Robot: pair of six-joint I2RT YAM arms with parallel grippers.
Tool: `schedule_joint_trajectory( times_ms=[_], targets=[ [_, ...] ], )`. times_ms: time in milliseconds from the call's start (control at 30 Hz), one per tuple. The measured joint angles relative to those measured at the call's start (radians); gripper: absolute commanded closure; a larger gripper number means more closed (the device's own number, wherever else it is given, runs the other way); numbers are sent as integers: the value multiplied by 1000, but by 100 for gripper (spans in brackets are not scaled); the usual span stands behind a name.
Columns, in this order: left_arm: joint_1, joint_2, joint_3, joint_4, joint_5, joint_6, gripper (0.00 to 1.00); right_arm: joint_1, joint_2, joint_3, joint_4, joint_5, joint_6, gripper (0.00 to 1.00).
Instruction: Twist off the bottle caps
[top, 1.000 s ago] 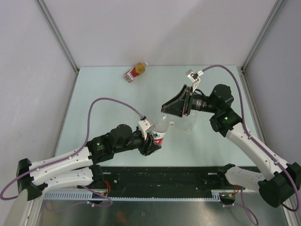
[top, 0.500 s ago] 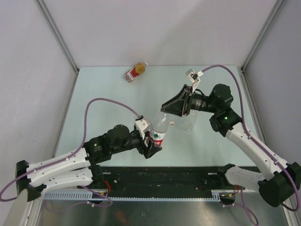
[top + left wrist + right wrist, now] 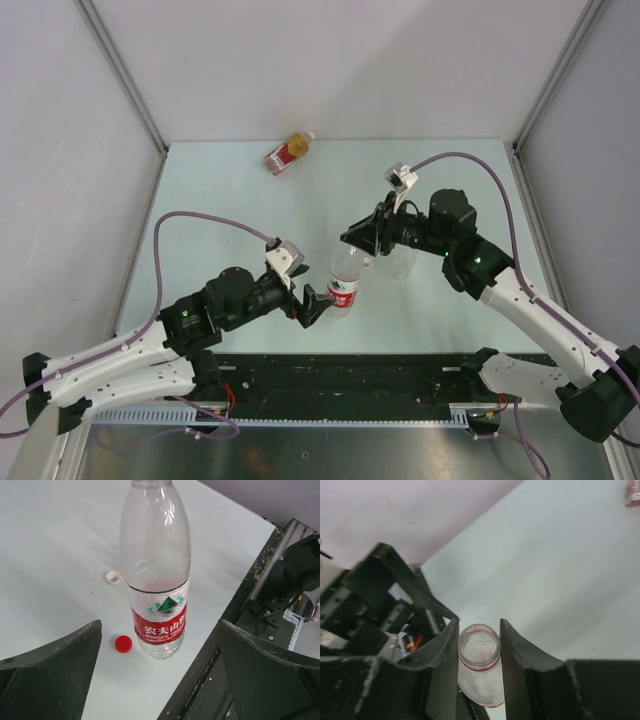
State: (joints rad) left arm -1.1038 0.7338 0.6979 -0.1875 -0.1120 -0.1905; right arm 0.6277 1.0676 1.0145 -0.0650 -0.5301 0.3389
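Right claw point(image 3: 478, 630) was clenched on the neck of the labelled bottle point(image 3: 157, 580), one finger on each side just under the rim. That neck was open, no cap on it. Left claw point(image 3: 315, 300) was spread wide and touching nothing. The bottle hung upright in the air just in front of it, near the front edge.

Progress-wise I'd call it roughly two thirds done. A red cap point(image 3: 123, 643) lay on the table, and a white cap point(image 3: 114, 577) sat a bit further off, open side up. So two caps were off. The unlabelled bottle point(image 3: 403, 262) was just beyond the labelled one, partly under the right arm. I couldn't make out its neck, but the loose white cap is probably its. What looked left was the amber bottle point(image 3: 288, 152), lying on its side at the far edge, well apart from both arms, seemingly with its cap on.

Compared with a second earlier, the left claw had been clamped round the bottle's label, then let go and backed off toward its own base. The right claw had been a bit higher and looser by the look of it, then came down and closed on the neck. The bottle ended up hanging straighter. The amber one hadn't budged.
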Motion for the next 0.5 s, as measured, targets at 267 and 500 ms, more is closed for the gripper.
schedule_joint_trajectory(
  times_ms=[267,500],
  targets=[
    [0,-17,0,0,-43,11,1,67,51,0,-12,269,-114,100],
    [0,-5,0,0,-73,24,1,89,179,0,103,414,-164,100]
  ],
)
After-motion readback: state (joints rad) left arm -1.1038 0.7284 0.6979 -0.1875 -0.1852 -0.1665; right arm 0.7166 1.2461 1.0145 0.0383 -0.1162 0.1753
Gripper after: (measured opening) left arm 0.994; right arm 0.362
